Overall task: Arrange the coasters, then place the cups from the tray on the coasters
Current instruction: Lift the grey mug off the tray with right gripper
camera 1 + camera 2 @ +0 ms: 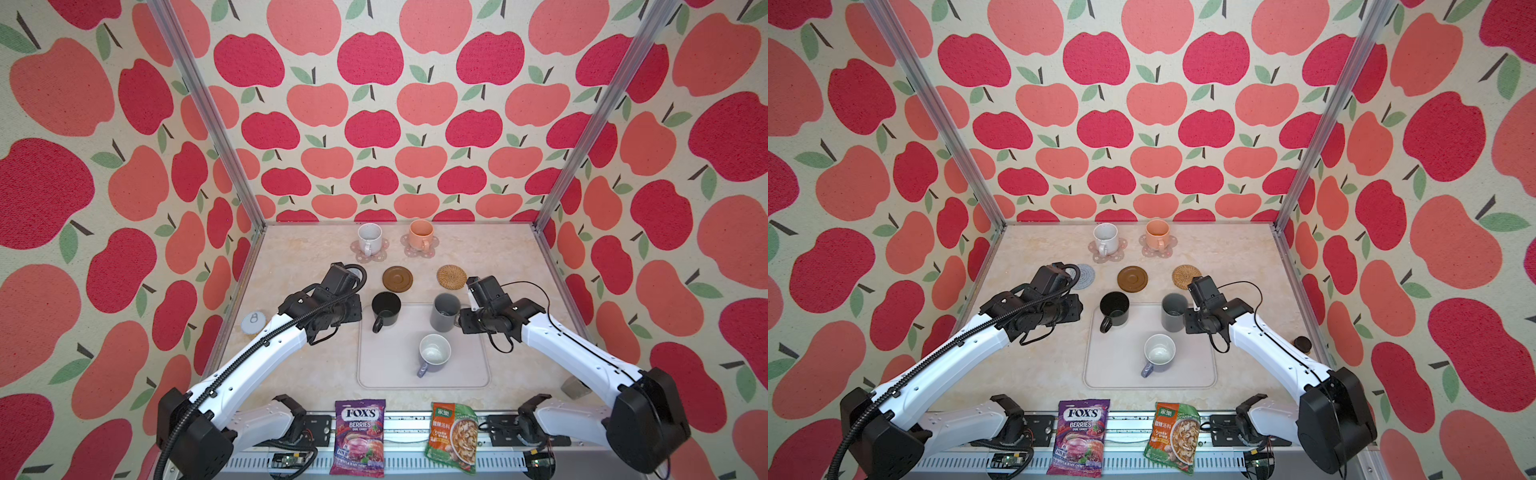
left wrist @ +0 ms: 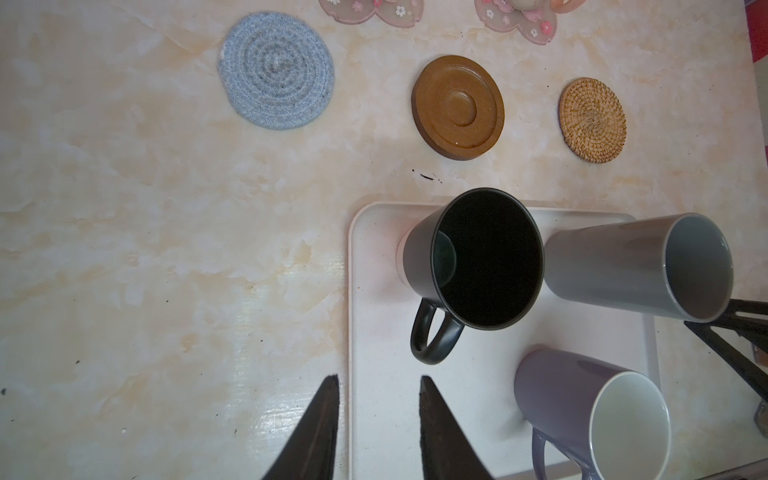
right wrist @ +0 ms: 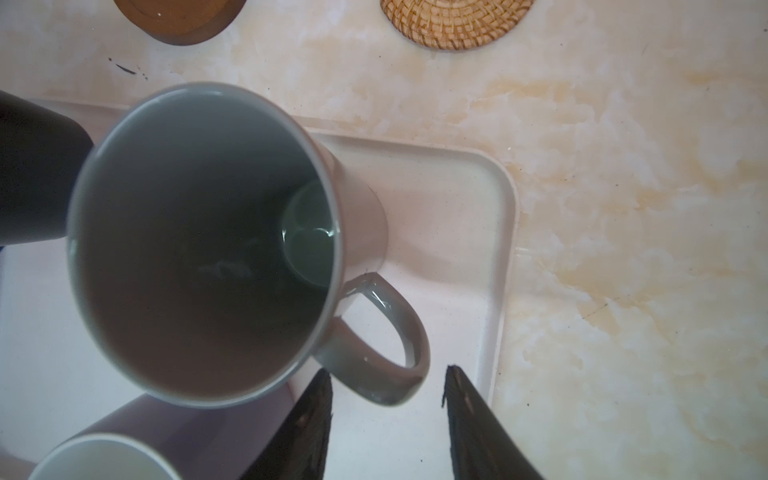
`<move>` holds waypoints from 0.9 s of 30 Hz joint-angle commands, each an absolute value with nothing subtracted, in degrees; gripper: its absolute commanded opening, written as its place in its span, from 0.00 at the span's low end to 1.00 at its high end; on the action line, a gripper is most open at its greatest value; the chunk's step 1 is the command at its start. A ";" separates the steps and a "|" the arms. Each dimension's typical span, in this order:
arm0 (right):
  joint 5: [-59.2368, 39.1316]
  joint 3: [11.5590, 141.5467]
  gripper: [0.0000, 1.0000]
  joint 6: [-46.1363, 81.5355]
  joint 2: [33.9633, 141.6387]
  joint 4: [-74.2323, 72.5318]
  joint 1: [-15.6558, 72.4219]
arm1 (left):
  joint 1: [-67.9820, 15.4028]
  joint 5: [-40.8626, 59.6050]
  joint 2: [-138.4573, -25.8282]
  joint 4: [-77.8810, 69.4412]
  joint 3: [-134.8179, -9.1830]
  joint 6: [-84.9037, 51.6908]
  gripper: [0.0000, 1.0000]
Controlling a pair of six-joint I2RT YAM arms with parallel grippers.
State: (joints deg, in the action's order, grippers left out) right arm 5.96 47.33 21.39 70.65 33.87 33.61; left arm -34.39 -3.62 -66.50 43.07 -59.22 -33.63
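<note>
- Back row first: the speckled white cup [image 1: 370,237] sits on one pink flower coaster [image 1: 358,254], and the peach cup [image 1: 420,232] sits on the other pink coaster [image 1: 409,250]. That's two delivered.
- Nearer the arms, three coasters lie bare in a row: the grey woven coaster [image 2: 276,70], the brown coaster [image 2: 457,106] and the rattan coaster [image 2: 592,118] (the arranging part looks finished to me).
- On the tray [image 1: 390,374], three cups stand upright: the black cup [image 1: 385,309], the dark grey cup [image 1: 445,312] and the lavender cup [image 1: 434,353].
- The right gripper [image 3: 388,380] is the one to watch. Its jaws are spread, with the dark grey cup's handle sitting between the tips and nothing pinched yet.
- The left gripper [image 2: 377,386] hangs over the tray's edge with its jaws parted a little and empty, and the black cup's handle is just ahead of it.
- My read is that the step in hand is picking up the dark grey cup.
- The next move calls for closing squarely on that handle and lifting clear of the tray's rim. I would then set the cup down centred on the rattan coaster, which is the nearest bare one.
</note>
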 commanded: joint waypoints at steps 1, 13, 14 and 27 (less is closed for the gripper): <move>4.19 48.72 0.47 16.11 71.40 31.32 32.84 | -34.68 -4.57 -67.36 44.47 -61.36 -34.01 0.35; 1.96 47.93 0.36 17.38 70.59 34.45 32.32 | -35.07 -4.66 -68.66 44.03 -61.61 -34.32 0.35; 1.59 47.81 0.35 17.65 69.83 34.62 32.31 | -35.18 -4.66 -68.80 44.08 -61.64 -34.28 0.35; 1.41 46.78 0.35 18.30 66.91 35.29 32.30 | -36.23 -4.74 -70.03 43.62 -61.52 -34.80 0.35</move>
